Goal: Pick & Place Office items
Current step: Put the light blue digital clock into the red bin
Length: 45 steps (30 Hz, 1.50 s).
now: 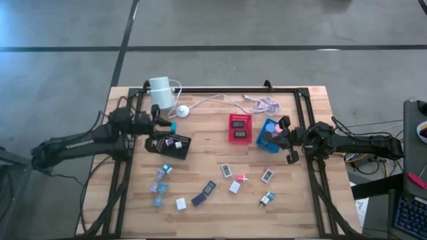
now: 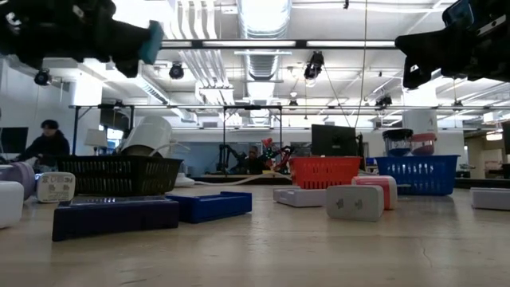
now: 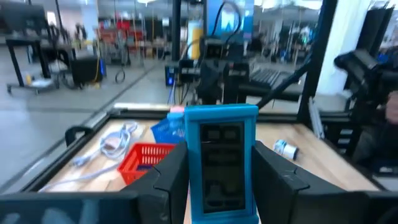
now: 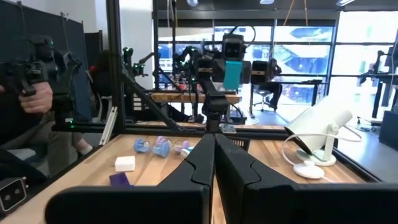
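Wooden slats make up the desk (image 1: 220, 207) you are working over, framed by black rails, with an open workshop behind it. Your left gripper (image 3: 217, 180) hangs above the desk's left side, just by the flat black mesh tray (image 1: 168, 145), its fingers pinching a teal rectangular office item (image 3: 221, 163) upright between them; in the high view that piece shows as a teal tip at the gripper's end. Your right gripper (image 4: 214, 163) waits near the right edge, beside the blue mesh tray (image 1: 268, 137), fingers pressed together and empty. The red mesh tray (image 1: 239, 128) sits between the two trays toward the far edge, and a white cylinder with its cable (image 1: 161, 93) stands at the far left. Most of the other small office pieces (image 1: 229, 171) still lie scattered across the near half of the desk, so you are, I judge, early in the sorting. The risk from here is in the release: the teal piece is held high and on end, so if you let go from this height it may bounce off the tray's rim or land outside. It also appears gripped only by its sides, so a quick swing could let it twist or slip. Lower first, and keep clear of the white cable.
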Tool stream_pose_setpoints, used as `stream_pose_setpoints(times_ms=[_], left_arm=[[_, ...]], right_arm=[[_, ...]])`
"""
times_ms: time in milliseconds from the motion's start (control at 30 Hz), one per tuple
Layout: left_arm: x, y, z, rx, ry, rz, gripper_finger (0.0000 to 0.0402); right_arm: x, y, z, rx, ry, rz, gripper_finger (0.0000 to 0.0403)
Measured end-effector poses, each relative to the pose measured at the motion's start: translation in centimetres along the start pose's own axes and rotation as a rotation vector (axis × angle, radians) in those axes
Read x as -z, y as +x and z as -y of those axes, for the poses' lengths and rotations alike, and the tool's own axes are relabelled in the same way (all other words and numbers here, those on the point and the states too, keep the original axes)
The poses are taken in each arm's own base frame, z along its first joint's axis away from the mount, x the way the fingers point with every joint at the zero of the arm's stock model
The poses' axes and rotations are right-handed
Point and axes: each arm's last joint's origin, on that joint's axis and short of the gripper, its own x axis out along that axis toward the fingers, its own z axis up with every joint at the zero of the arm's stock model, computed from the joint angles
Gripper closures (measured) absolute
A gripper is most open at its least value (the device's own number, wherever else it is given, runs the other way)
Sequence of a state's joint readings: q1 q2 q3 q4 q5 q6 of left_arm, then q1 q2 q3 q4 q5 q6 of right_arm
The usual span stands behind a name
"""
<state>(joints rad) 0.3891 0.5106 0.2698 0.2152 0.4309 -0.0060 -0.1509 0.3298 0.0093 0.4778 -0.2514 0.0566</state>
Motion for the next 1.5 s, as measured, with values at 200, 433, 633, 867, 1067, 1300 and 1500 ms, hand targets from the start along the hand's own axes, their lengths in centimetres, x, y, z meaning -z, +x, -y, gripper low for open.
stream_pose_setpoints(times_ms=[200, 433, 633, 867, 1067, 1300, 1500], left_arm=[[1.7, -1.4, 0.7, 0.002, 0.019, 0.092, 0.0265], [2.9, -2.0, 0.9, 0.003, 0.012, 0.104, 0.0265], [3.5, -2.1, 0.9, 0.003, 0.023, 0.119, 0.0265], [3.9, -2.0, 0.9, 0.002, 0.022, 0.118, 0.0265], [3.9, -2.0, 0.9, 0.0, 0.012, 0.117, 0.0265], [3.5, -2.0, 0.7, -0.065, -0.023, 0.143, 0.0265], [0.3, -0.8, -0.1, -0.16, -0.087, 0.137, 0.0265]], right_arm=[[0.0, 0.0, 0.1, 0.02, 0.001, 0.001, 0.0394], [0.0, 0.0, 0.1, 0.02, 0.003, 0.002, 0.0394], [0.0, 0.0, 0.1, 0.019, 0.003, 0.001, 0.0394], [0.0, 0.0, 0.1, 0.019, -0.004, 0.002, 0.0394], [0.0, 0.0, 0.1, 0.019, -0.005, 0.004, 0.0394], [0.0, 0.0, 0.1, 0.019, -0.012, 0.004, 0.0394], [-0.1, 0.0, 0.2, 0.075, -0.031, 0.013, 0.0394]])
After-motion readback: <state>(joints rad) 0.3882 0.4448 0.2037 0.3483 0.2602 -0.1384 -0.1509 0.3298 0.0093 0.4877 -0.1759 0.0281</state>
